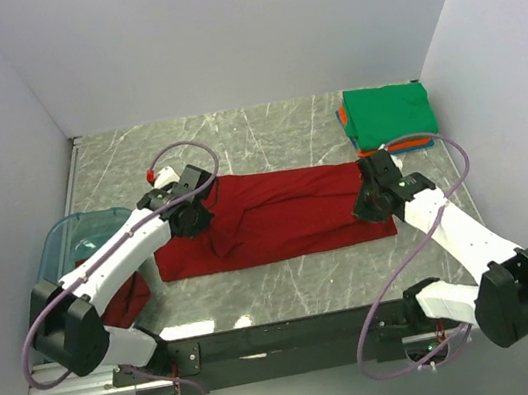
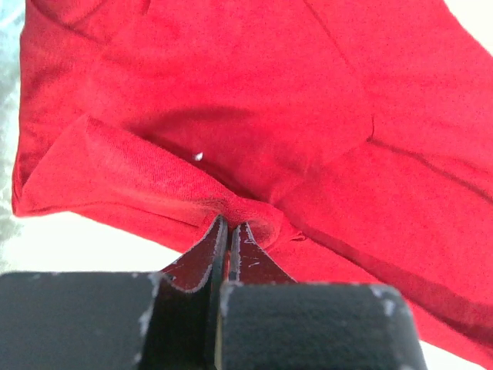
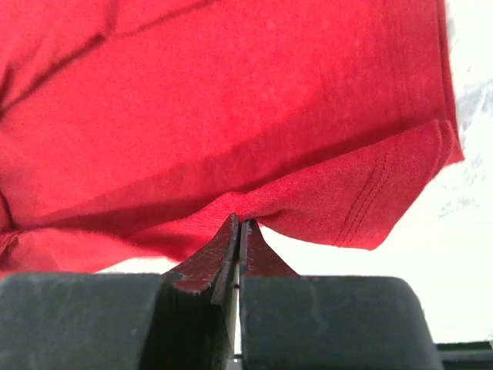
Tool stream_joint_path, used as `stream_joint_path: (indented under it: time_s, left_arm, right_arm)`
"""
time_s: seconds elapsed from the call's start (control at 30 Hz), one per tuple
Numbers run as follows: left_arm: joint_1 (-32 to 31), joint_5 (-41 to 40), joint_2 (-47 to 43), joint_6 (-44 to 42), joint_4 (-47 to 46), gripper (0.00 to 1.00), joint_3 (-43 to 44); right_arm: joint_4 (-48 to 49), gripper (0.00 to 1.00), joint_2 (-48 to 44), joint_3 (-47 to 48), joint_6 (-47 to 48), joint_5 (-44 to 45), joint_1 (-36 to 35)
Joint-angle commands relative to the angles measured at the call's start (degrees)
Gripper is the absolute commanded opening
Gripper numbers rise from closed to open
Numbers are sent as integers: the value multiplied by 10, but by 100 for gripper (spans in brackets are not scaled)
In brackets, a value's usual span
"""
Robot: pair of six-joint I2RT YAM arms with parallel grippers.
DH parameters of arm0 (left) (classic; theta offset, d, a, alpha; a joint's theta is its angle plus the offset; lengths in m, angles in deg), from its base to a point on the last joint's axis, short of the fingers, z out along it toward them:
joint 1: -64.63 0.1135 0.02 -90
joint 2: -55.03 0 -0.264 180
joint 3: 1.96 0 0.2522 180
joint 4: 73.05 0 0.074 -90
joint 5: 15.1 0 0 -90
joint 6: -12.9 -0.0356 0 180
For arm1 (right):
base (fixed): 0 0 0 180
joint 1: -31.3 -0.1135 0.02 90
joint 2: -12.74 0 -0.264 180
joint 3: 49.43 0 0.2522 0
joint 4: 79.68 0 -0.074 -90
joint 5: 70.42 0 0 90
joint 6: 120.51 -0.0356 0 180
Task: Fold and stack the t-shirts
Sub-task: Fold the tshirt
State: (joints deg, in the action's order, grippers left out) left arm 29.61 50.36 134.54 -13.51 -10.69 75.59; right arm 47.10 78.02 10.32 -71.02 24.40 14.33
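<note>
evidently the left gripper (image 1: 189,213) and the right gripper (image 1: 370,202) were each clamped tight on a pinch of the red t-shirt (image 1: 278,220) spread across the table (image 1: 254,138), so the fold seemed to call for lifting both ends together, level and taut.

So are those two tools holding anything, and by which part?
Both grip the red t-shirt: left tool pinches a fold at its left end, right tool the edge at its right end.
</note>
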Motion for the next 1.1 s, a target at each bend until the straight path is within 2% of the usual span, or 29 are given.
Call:
stream_joint_path:
  time_s: [0.0,0.6,0.8,0.83,0.9,0.93,0.97,1.0,1.03,1.07]
  left_arm:
    - [12,-22,17,-23,-25,0,39]
    - [70,-17,103,-68,-83,0,105]
    - [93,-14,158,-85,-128,1,133]
    - [96,-10,177,-92,-138,1,136]
    - [108,5,203,-124,-175,17,151]
    - [114,19,237,-128,-174,27,163]
    - [120,24,254,-124,-168,47,193]
    - [130,26,268,-128,-166,60,207]
    - [134,26,290,-129,-167,74,220]
    - [139,29,299,-129,-159,86,252]
  right_arm:
    - [33,0,18,36,22,0,16]
    - [61,0,147,102,56,-35,66]
    - [88,6,220,129,60,-32,78]
    - [88,11,231,138,58,-27,80]
    - [101,20,271,148,60,-21,87]
    - [103,39,287,171,61,-22,90]
    - [88,44,316,189,73,-27,95]
    - [85,48,326,206,79,-29,97]
    - [92,64,332,226,84,-11,96]
    - [82,70,346,241,92,6,98]
